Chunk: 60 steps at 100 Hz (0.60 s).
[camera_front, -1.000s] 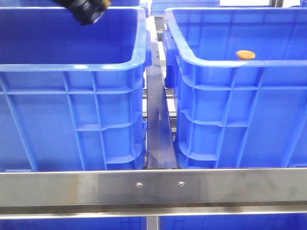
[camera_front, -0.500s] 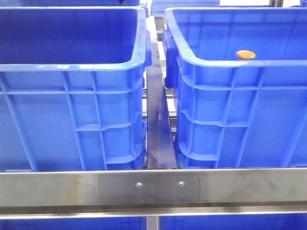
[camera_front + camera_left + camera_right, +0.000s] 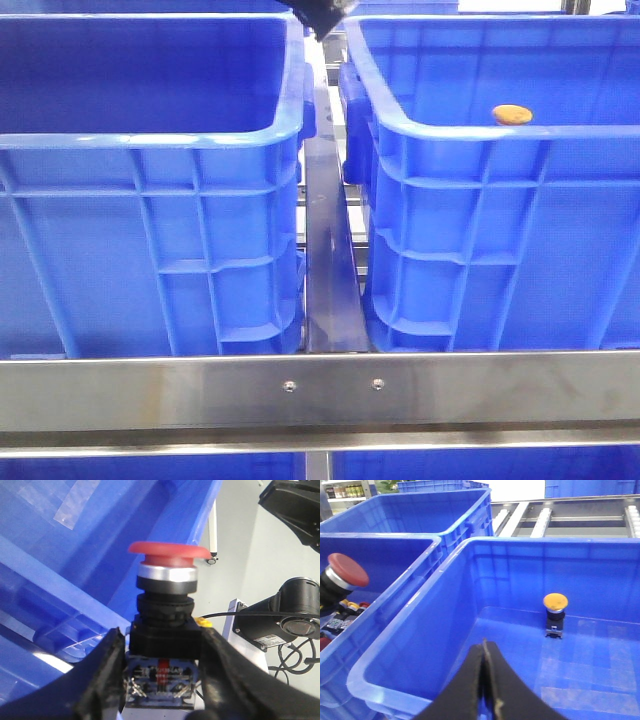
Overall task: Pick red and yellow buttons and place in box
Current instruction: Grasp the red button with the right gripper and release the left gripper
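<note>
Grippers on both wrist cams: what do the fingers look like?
The left gripper has thick, matte black fingers with rounded edges. The right gripper has black fingers that taper to a narrow tip. No markings or cables show on either.

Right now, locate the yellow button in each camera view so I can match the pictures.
Front view: the yellow button shows only its cap, peeking above the near rim of the right-hand blue crate.
Left wrist view: not in it; the fingers there grip a red button.
Right wrist view: it stands upright on the crate floor near the far wall.
Shared landmark: that crate's rim.
</note>
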Available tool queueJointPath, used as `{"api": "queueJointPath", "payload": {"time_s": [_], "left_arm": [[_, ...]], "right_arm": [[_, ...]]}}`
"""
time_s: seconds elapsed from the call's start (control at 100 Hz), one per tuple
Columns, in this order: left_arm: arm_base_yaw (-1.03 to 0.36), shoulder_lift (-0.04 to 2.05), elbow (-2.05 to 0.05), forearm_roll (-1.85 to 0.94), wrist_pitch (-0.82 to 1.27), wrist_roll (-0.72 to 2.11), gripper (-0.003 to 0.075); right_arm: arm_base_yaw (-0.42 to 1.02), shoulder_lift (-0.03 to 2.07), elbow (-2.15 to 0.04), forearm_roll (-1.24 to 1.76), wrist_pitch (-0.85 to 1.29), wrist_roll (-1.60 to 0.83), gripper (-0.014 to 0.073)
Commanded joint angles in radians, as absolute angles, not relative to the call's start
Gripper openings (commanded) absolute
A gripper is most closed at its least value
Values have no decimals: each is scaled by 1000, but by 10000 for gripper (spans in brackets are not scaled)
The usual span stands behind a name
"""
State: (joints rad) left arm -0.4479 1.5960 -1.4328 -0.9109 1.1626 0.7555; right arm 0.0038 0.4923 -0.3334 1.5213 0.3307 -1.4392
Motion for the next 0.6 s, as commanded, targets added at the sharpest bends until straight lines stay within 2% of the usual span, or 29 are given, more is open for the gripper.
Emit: {"api": "queueJointPath", "payload": {"time_s": [0.0, 0.14, 0.21, 0.37, 0.59], "left_arm": [[-456, 1557, -1462, -984, 1154, 758, 95], [-456, 1557, -1462, -984, 1154, 758, 95], [-456, 1557, -1462, -984, 1154, 758, 95], [-456, 1557, -1462, -984, 1154, 758, 95], [-456, 1557, -1462, -984, 1154, 758, 95]], "right_arm": [[1, 492, -362, 1547, 357, -1450, 157], [1, 492, -365, 1547, 381, -1450, 474], [1, 492, -374, 1554, 393, -1450, 552], [1, 523, -421, 1573, 468, -1406, 556], [1, 715, -542, 1573, 720, -1155, 556]]}}
